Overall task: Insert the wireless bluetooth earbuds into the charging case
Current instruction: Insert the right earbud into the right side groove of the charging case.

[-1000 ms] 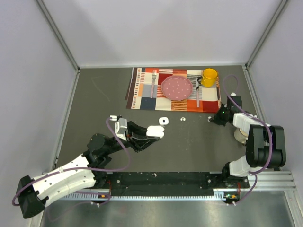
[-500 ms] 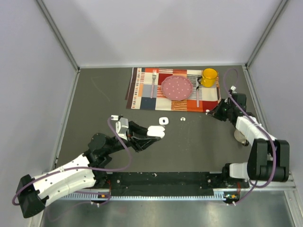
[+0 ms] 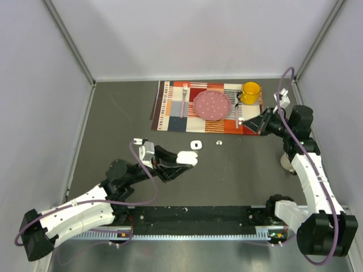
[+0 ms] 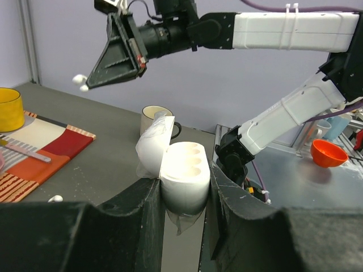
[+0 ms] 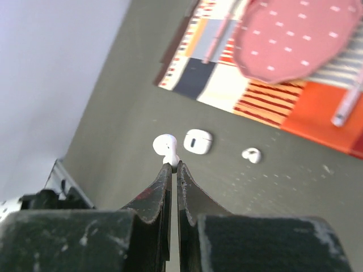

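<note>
Upper right, the right gripper (image 3: 248,121) pinches an earbud (image 5: 164,144) by its stem tip; it might twist loose before reaching the open case (image 4: 186,167) the left gripper (image 4: 184,195) clamps

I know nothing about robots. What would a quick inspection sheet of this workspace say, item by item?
Surface: dark grey table, a few pale specks.
Job's things: open charging case, lid up; one earbud pinched in the air; a loose earbud on the table.
Clutter: placemat with plate, fork and yellow mug; beige mug; white pebble-like piece near the loose earbud.
Grippers: left fingers shut on the charging case; right fingers shut on the earbud.
Cables: purple cables loop along both arms, clear of the objects.
Surroundings: pale walls; orange bowl beyond the table.
</note>
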